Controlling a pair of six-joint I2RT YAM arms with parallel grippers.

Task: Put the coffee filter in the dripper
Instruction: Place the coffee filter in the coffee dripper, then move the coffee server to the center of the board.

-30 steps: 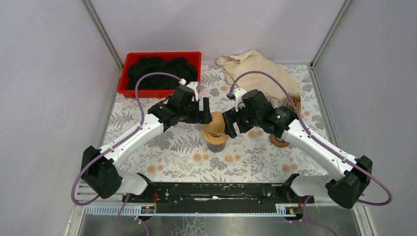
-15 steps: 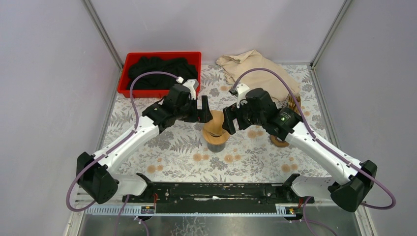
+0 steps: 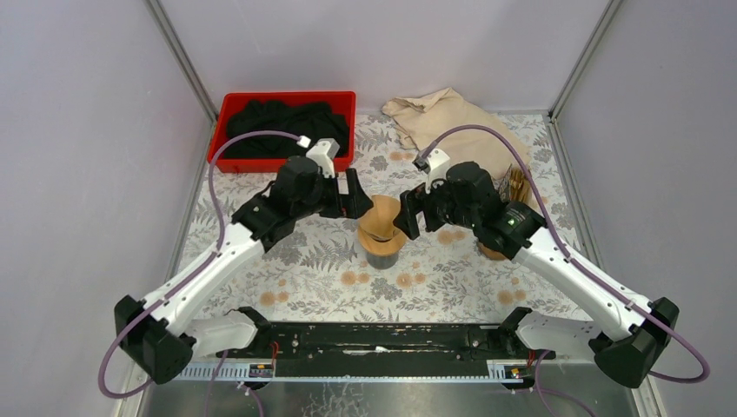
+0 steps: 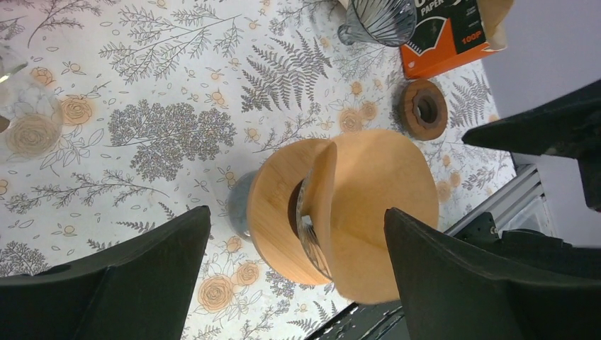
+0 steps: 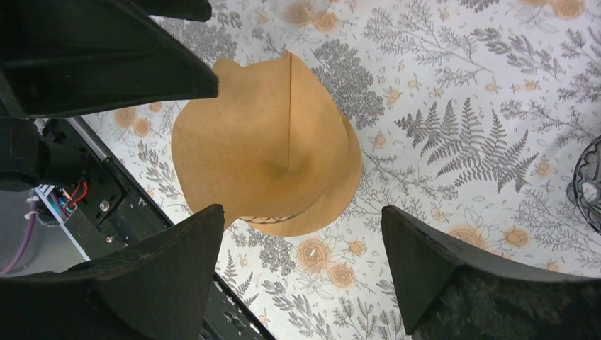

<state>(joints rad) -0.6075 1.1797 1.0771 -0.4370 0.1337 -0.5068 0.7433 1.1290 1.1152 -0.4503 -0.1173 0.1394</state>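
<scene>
The brown paper coffee filter (image 3: 381, 221) sits in the dripper (image 3: 381, 254) at the table's middle, with its upper part standing out above the rim. In the left wrist view the filter (image 4: 379, 205) rests in the dripper's wooden collar (image 4: 273, 212). In the right wrist view the filter (image 5: 262, 149) covers most of the collar (image 5: 333, 202). My left gripper (image 3: 357, 201) hangs open and empty just left of the filter, above it (image 4: 298, 283). My right gripper (image 3: 406, 217) hangs open and empty just right of it (image 5: 301, 276). Neither touches the filter.
A red bin (image 3: 228, 113) with black cloth stands at the back left, a beige cloth (image 3: 452, 117) at the back right. A wooden ring (image 4: 424, 110), an orange filter box (image 4: 446, 39), a second glass dripper (image 4: 375, 21) and a glass (image 4: 28, 117) lie around.
Both grippers have risen a little beside the filter. The filter stays in the dripper.
</scene>
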